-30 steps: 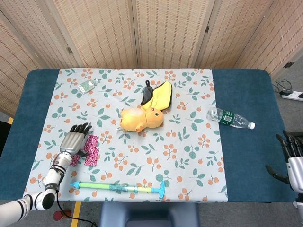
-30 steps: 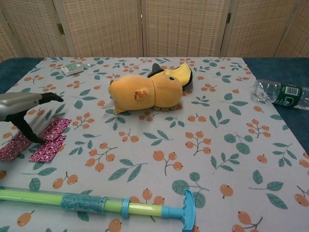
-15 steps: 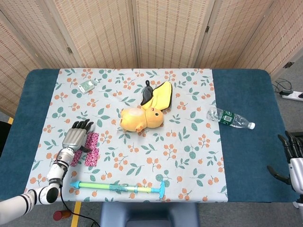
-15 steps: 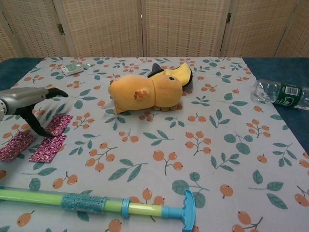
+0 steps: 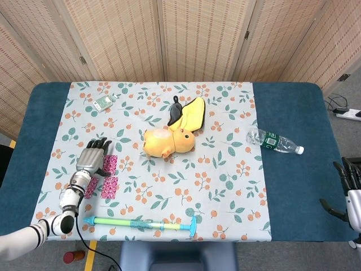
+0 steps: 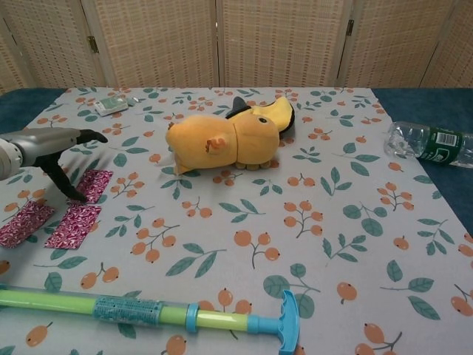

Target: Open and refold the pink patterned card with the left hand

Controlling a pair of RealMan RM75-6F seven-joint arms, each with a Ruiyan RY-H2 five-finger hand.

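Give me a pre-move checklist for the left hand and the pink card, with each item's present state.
1. Pink card lies open and flat on the tablecloth: ok.
2. Left hand is over the card's far end: ok.
3. Left hand holds nothing: ok.
4. A fingertip touches the card: cannot tell.
5. Water gun lies apart from the card: ok.
6. Right hand is off at the table's edge: ok.
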